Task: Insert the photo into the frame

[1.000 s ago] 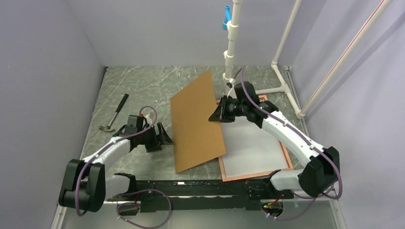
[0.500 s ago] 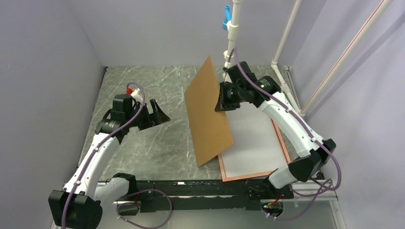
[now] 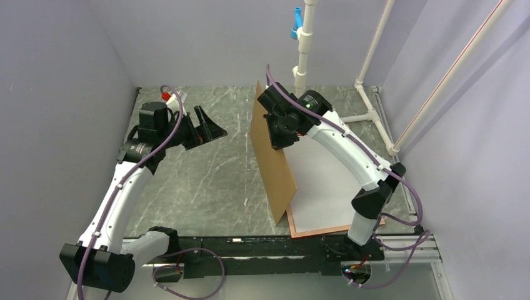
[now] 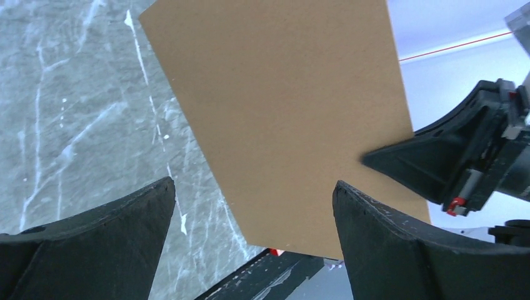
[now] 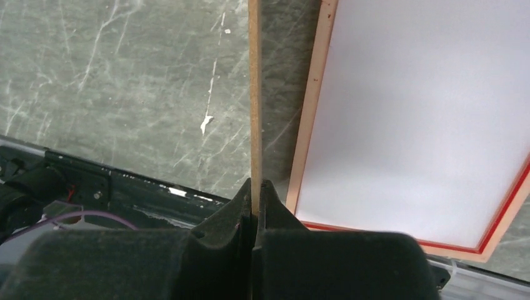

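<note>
The frame (image 3: 325, 230) lies flat at the right of the table, its copper-orange edge (image 5: 310, 112) up and a red rim inside. In it lies the photo (image 3: 325, 181), plain white back up (image 5: 412, 112). My right gripper (image 3: 275, 139) is shut on the upper edge of a brown backing board (image 3: 273, 175), holding it nearly upright along the frame's left side; in the right wrist view the board (image 5: 254, 94) shows edge-on between the fingers (image 5: 255, 186). My left gripper (image 3: 211, 128) hangs open and empty to the board's left, facing the board (image 4: 281, 112), fingers wide (image 4: 253, 184).
A white pipe stand (image 3: 302, 59) with a blue fitting (image 3: 295, 15) rises at the back, and more white pipes (image 3: 375, 69) run along the right wall. A black rail (image 3: 250, 250) spans the near edge. Grey walls close in left and right.
My right gripper has swung the board up from a low lean to nearly upright. My left arm has risen and drawn back, and its jaws have opened wider.
</note>
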Available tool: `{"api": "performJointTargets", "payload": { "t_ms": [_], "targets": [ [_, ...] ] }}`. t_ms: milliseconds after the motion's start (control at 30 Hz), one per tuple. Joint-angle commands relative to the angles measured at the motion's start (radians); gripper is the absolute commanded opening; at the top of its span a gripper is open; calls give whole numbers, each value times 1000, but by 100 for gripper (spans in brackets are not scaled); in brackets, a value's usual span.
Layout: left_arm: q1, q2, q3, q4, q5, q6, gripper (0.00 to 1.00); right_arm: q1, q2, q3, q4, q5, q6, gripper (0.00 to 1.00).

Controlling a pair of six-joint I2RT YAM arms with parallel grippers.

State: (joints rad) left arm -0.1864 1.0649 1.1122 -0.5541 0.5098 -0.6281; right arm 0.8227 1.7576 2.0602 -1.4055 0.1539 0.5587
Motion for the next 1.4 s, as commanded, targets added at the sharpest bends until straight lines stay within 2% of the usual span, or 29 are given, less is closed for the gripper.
{"api": "performJointTargets", "payload": {
  "t_ms": [0,67,133,200,233,300,400,500,600,833,1133,1367],
  "targets": [
    [-22,18,56,67,52,-68,99,36,16,52,-54,117,25,0],
    [-34,20,50,83,53,-82,100,56,28,58,-40,121,26,1],
    [-43,22,41,94,54,-92,99,72,34,58,-8,98,17,8],
    [-49,28,39,89,57,-90,100,84,26,50,47,54,11,20],
    [-51,32,42,83,59,-88,99,89,17,45,74,31,7,34],
    [-53,33,45,70,63,-83,99,93,-2,28,126,-14,5,52],
    [-53,30,53,60,68,-83,99,94,-34,1,184,-63,2,69],
    [-53,28,58,61,76,-91,99,93,-69,-34,241,-110,0,78],
    [-53,34,66,57,90,-97,99,93,-106,-80,303,-188,1,83],
    [-53,30,68,75,120,-105,99,93,-158,-169,437,-305,18,86],
    [-57,56,25,71,160,-96,99,63,-243,-269,551,-353,33,88],
    [-63,54,-12,11,61,-38,80,-66,-380,-467,671,-441,67,88]
  ]
}}
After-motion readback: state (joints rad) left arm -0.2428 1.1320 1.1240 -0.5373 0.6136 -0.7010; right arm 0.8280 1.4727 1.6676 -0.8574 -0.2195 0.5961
